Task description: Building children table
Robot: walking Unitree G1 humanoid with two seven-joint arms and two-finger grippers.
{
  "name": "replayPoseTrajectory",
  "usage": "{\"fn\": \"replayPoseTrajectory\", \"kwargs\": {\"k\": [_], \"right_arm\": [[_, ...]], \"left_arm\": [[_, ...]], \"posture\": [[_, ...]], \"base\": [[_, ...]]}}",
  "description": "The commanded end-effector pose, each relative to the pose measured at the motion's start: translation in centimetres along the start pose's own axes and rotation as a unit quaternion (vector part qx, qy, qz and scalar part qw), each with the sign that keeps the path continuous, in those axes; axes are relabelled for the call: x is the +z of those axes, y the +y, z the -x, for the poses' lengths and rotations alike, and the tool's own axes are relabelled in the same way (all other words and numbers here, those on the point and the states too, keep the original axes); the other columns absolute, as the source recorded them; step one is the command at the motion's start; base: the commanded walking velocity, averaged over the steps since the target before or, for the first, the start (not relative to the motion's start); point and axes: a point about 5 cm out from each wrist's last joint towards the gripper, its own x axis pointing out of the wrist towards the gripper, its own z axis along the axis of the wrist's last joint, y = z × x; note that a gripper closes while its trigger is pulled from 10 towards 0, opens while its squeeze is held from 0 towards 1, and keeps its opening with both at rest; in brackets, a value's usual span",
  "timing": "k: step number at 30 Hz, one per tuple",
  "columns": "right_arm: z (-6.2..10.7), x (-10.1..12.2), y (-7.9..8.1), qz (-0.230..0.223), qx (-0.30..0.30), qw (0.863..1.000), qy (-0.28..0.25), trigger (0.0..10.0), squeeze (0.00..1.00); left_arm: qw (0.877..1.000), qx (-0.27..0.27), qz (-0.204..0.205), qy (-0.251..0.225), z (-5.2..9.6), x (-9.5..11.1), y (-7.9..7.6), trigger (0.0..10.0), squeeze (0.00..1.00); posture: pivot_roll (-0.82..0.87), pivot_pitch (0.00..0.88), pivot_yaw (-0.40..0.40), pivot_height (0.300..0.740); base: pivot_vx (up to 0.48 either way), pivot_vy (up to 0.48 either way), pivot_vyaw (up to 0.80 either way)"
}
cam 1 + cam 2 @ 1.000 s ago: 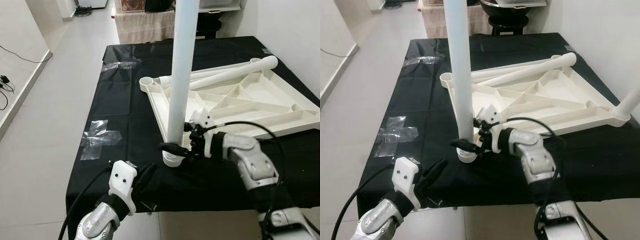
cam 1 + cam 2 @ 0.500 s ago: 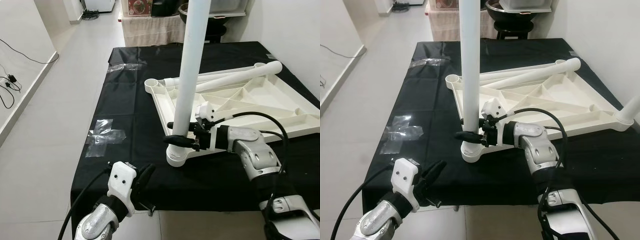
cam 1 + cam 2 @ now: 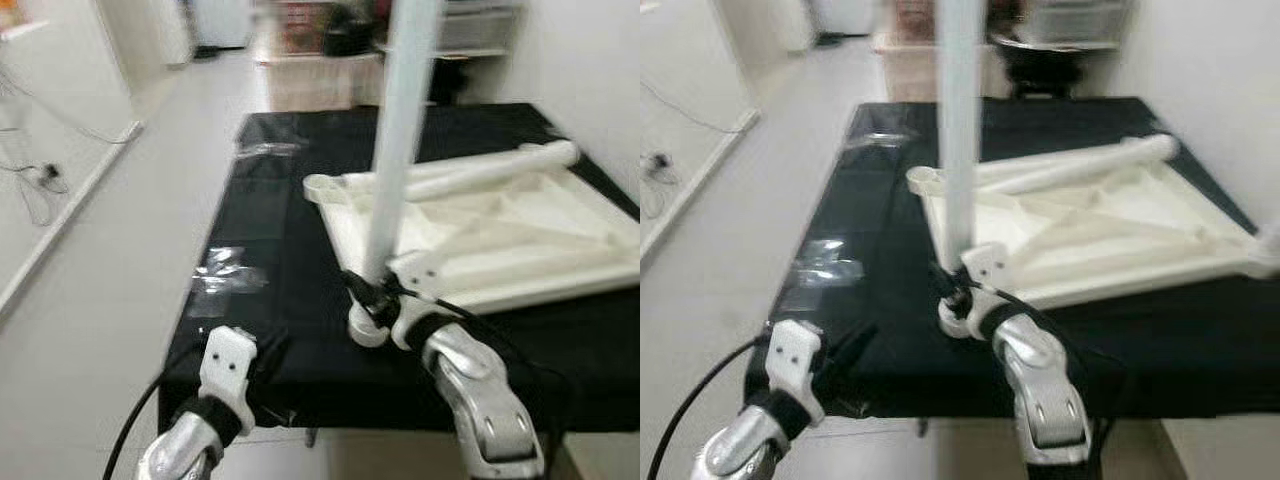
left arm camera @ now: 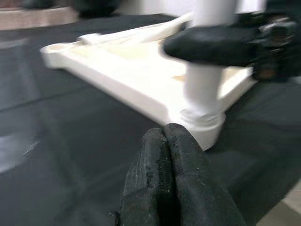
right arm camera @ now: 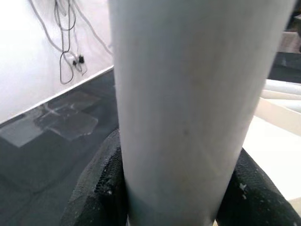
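Table top: a white table top (image 3: pixel 520 230) lies upside down on a black cloth (image 3: pixel 270 240), ribs facing up.
Standing leg: a white leg (image 3: pixel 398 150) stands straight up in the corner socket (image 3: pixel 364 326) nearest the robot. That corner sits close to the cloth's near edge.
Other legs: two loose legs (image 3: pixel 480 170) lie across the far side of the table top.
Right gripper: the right gripper (image 3: pixel 372 298) is closed around the standing leg, low down, just above the socket. From the right wrist, a black finger (image 5: pixel 96 188) sits on each side of the leg.
Left gripper: the left gripper (image 4: pixel 170 179) has its two fingers pressed together with nothing between them. It hangs near the cloth's near edge, apart from the socket.
Open room: bare cloth lies to the left of the table top, with shiny tape (image 3: pixel 228 275) stuck on it. Pale floor (image 3: pixel 110 260) runs along the left side, up to a wall with cables (image 3: pixel 40 175).
Picture: the head views are blurry.
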Motion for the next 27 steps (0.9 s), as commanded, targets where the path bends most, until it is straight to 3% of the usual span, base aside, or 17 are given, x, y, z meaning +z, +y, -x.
{"fn": "replayPoseTrajectory", "kwargs": {"k": [1,2,4,5,6,9,11,12,14,15,16,20,25,26,27], "right_arm": [[0.2,-3.5,0.3,-0.003,0.011,0.996,0.090,4.7,0.00],[0.1,-3.2,0.4,-0.015,0.005,0.996,0.087,10.0,0.00],[0.0,-2.9,0.5,-0.025,0.010,0.996,0.085,10.0,0.00],[-0.1,-2.6,0.6,-0.034,0.024,0.996,0.079,10.0,0.78],[-0.4,-1.9,0.9,-0.041,0.062,0.995,0.063,10.0,1.00],[-0.7,-0.6,0.9,-0.040,0.111,0.993,0.031,10.0,1.00],[-1.0,1.5,0.6,0.010,0.182,0.983,-0.019,10.0,1.00],[-1.1,2.1,0.4,0.018,0.223,0.974,-0.033,10.0,1.00],[-1.1,2.5,0.2,0.027,0.250,0.967,-0.039,10.0,0.96],[-1.3,2.7,-0.1,0.036,0.281,0.958,-0.041,10.0,0.00],[-1.3,2.7,-0.1,0.036,0.281,0.958,-0.041,10.0,0.00],[-2.2,3.3,-1.5,0.067,0.355,0.932,-0.030,10.0,0.00],[-2.7,3.7,-2.1,0.054,0.384,0.921,-0.030,10.0,0.00],[-2.8,3.8,-2.2,0.047,0.403,0.913,-0.029,1.4,0.00],[-2.8,3.8,-2.3,0.045,0.408,0.911,-0.028,1.4,0.00]], "left_arm": [[1.000,-0.001,0.004,0.015,0.2,-0.8,0.0,10.0,0.00],[1.000,0.002,0.005,0.014,0.1,-0.8,0.0,10.0,0.00],[1.000,0.004,0.004,0.014,0.1,-0.8,0.1,10.0,0.00],[1.000,0.005,0.004,0.014,0.0,-0.8,0.1,10.0,0.00],[1.000,0.005,0.004,0.013,-0.1,-0.8,0.1,10.0,0.00],[1.000,0.003,0.004,0.013,-0.3,-0.9,0.0,10.0,0.00],[1.000,0.000,0.007,0.013,-0.4,-0.9,0.0,10.0,0.00],[1.000,-0.001,0.008,0.013,-0.4,-1.0,0.0,10.0,0.00],[1.000,-0.002,0.008,0.013,-0.5,-1.0,-0.1,10.0,0.00],[1.000,-0.003,0.009,0.014,-0.5,-1.0,-0.1,10.0,0.00],[1.000,-0.003,0.009,0.014,-0.5,-1.0,-0.1,10.0,0.00],[1.000,-0.004,0.009,0.016,-0.4,-1.2,-0.2,10.0,0.00],[1.000,-0.003,0.009,0.017,-0.2,-1.3,-0.3,10.0,0.00],[1.000,-0.002,0.009,0.019,-0.2,-1.3,-0.3,10.0,0.00],[1.000,-0.002,0.009,0.019,-0.2,-1.3,-0.3,10.0,0.00]], "posture": [[0.06,0.132,0.009,0.740],[0.06,0.125,0.009,0.740],[0.06,0.120,0.004,0.740],[0.06,0.119,0.003,0.740],[0.06,0.113,0.001,0.740],[0.05,0.110,0.000,0.740],[0.04,0.108,-0.001,0.740],[0.04,0.101,0.004,0.740],[0.04,0.100,0.003,0.740],[0.04,0.097,0.002,0.740],[0.04,0.097,0.002,0.740],[0.06,0.089,0.003,0.740],[0.07,0.090,0.003,0.740],[0.07,0.090,0.003,0.740],[0.07,0.090,0.003,0.740]], "base": [[0.000,0.000,0.00],[0.000,0.000,0.00],[0.000,0.000,0.00],[0.000,0.000,0.00],[0.000,0.000,0.00],[0.000,0.000,0.00],[0.000,0.000,0.00],[0.000,0.000,0.00],[0.000,0.000,0.00],[0.000,0.000,0.00],[0.000,0.000,0.00],[0.000,0.000,0.00],[0.000,0.000,0.00],[0.000,0.000,0.00],[0.000,0.000,0.00]]}}
